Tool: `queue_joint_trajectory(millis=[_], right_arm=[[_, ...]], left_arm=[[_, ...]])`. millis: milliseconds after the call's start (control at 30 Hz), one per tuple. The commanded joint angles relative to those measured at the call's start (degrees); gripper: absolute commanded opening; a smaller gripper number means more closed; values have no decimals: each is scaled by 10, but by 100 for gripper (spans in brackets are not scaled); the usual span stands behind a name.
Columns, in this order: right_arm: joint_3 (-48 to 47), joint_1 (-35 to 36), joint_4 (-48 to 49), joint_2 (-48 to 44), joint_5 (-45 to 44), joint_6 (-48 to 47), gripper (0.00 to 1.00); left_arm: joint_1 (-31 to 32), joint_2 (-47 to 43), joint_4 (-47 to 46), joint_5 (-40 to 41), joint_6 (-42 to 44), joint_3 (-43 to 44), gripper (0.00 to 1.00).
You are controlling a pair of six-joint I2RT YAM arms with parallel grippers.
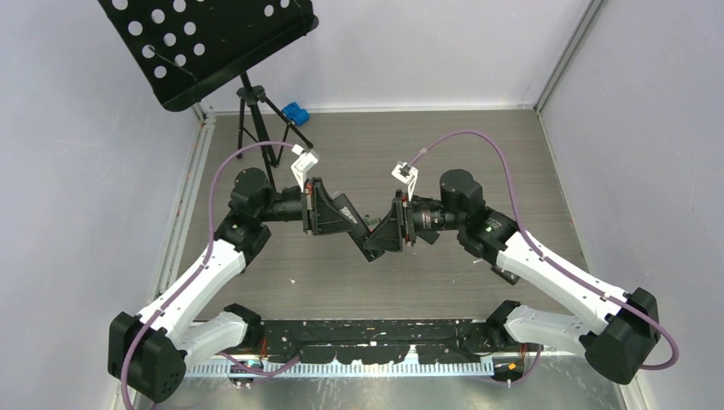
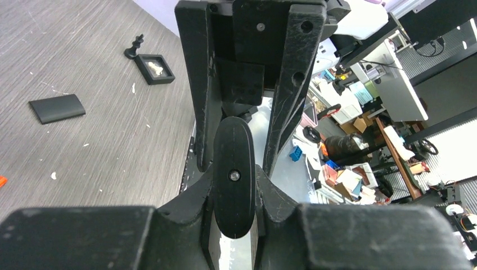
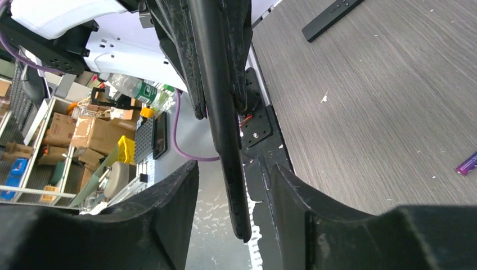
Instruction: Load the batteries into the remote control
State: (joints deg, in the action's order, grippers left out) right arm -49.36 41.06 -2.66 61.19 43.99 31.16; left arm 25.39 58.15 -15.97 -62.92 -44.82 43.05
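Observation:
My left gripper point(image 2: 233, 169) is shut on a slim black remote control point(image 2: 233, 140) and holds it in the air over the table's middle. My right gripper point(image 3: 235, 166) faces it with its jaws open on either side of the remote's point(image 3: 216, 84) edge, with a gap on both sides. In the top view the two grippers point(image 1: 354, 220) point(image 1: 382, 239) meet nose to nose. A purple battery point(image 3: 467, 163) lies on the table near the middle. An orange battery point(image 2: 1, 180) lies near the middle. A flat black cover point(image 2: 56, 108) lies apart from them.
A second black remote point(image 3: 332, 17) lies on the wood-grain table. A small black framed box point(image 2: 153, 68) and a black chess piece point(image 2: 134, 47) stand close together. A perforated music stand point(image 1: 213, 43) and a blue object point(image 1: 294, 112) are at the back left.

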Motion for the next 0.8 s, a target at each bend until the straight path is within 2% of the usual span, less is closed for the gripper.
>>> queue_joint_trajectory(millis=[0, 67, 267, 367, 433, 500, 600, 767], right_arm=[[-31, 12, 22, 10, 16, 6, 49], [-31, 13, 64, 19, 8, 41, 41], [-22, 13, 163, 35, 4, 110, 30], [-30, 14, 171, 43, 7, 115, 17], [-34, 14, 171, 47, 4, 117, 10], [-33, 14, 174, 47, -9, 122, 7], [-21, 14, 208, 41, -29, 144, 7], [-3, 14, 235, 27, -58, 154, 7]], left_arm=[[2, -10, -41, -2, -20, 40, 0], [2, -7, -47, 10, -32, 48, 0], [2, -5, -105, 42, -85, 49, 4], [2, -1, -122, 62, -113, 49, 17], [2, 0, -135, 81, -138, 46, 32], [2, -3, -135, 113, -153, 42, 44], [2, -11, -147, 174, -179, 29, 51], [-5, -20, -140, 200, -183, 32, 47]])
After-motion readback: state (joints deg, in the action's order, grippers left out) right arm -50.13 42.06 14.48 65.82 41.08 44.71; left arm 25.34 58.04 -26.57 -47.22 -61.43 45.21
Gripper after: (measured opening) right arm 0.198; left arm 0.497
